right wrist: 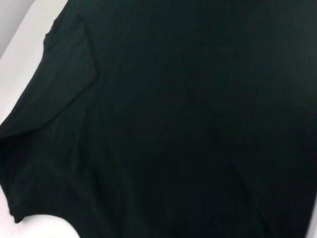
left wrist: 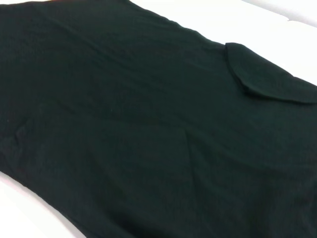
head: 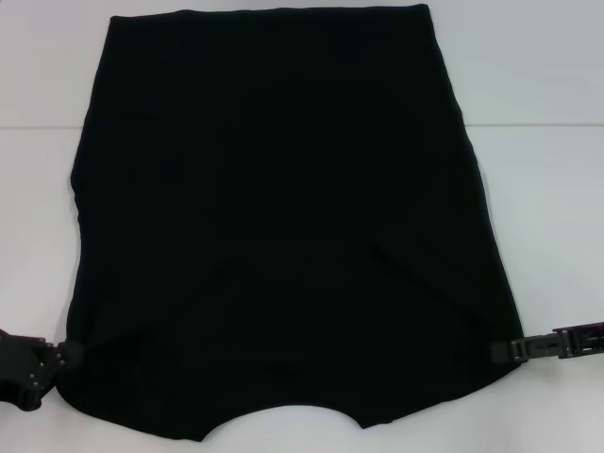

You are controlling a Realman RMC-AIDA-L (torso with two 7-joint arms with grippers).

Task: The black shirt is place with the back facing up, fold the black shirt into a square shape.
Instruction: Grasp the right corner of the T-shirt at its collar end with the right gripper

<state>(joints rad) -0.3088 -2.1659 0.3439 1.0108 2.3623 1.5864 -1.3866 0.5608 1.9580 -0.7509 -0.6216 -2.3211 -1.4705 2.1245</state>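
Head view: black shirt (head: 283,217) lies flat on white table (head: 547,189), sleeves folded inward, curved neckline at near edge. Left tool (head: 68,351) touches shirt's near left corner, right tool (head: 498,351) touches near right edge; open or closed, cannot tell for either. Left wrist view: shirt fills most of the picture, folded sleeve flap (left wrist: 267,74) lying on top, table (left wrist: 29,218) at the corners. Right wrist view: shirt fabric fills almost everything, sleeve fold (right wrist: 69,74) near one edge, table (right wrist: 20,54) beside it
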